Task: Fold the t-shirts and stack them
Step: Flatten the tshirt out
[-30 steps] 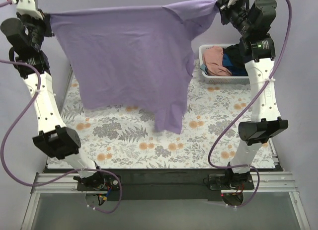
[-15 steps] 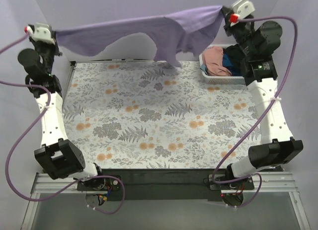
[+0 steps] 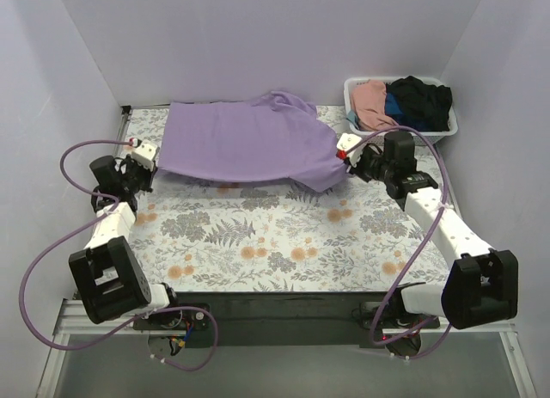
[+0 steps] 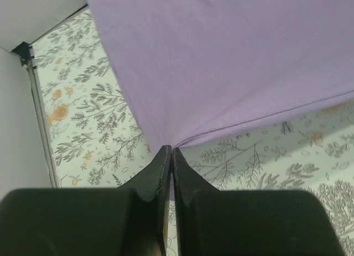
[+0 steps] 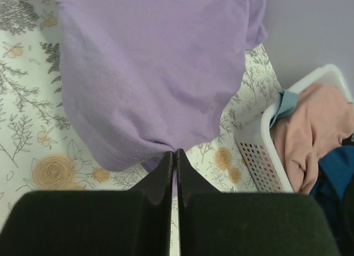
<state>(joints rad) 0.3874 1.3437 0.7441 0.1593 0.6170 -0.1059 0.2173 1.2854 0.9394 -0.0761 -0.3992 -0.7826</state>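
Observation:
The lavender-purple t-shirt [image 3: 245, 142] is spread over the far half of the floral table, stretched between both grippers. My left gripper [image 3: 155, 168] is shut on its near left corner, seen in the left wrist view [image 4: 169, 149] with the shirt [image 4: 232, 62] fanning away from the fingertips. My right gripper [image 3: 343, 151] is shut on the near right corner, where the cloth bunches; in the right wrist view [image 5: 175, 152] the shirt [image 5: 149, 62] hangs from the closed jaws. Pink [image 3: 372, 101], blue and black [image 3: 423, 95] shirts lie in the basket.
A white slatted basket [image 3: 357, 128] stands at the far right corner, just behind my right gripper; it also shows in the right wrist view [image 5: 260, 151]. The floral table [image 3: 275, 239] has lavender walls at the left, back and right.
Both arms have come down from holding the shirt high in the air and have drawn it toward the near side; its far part now lies on the far half of the table, with its near edge still held up in the air.

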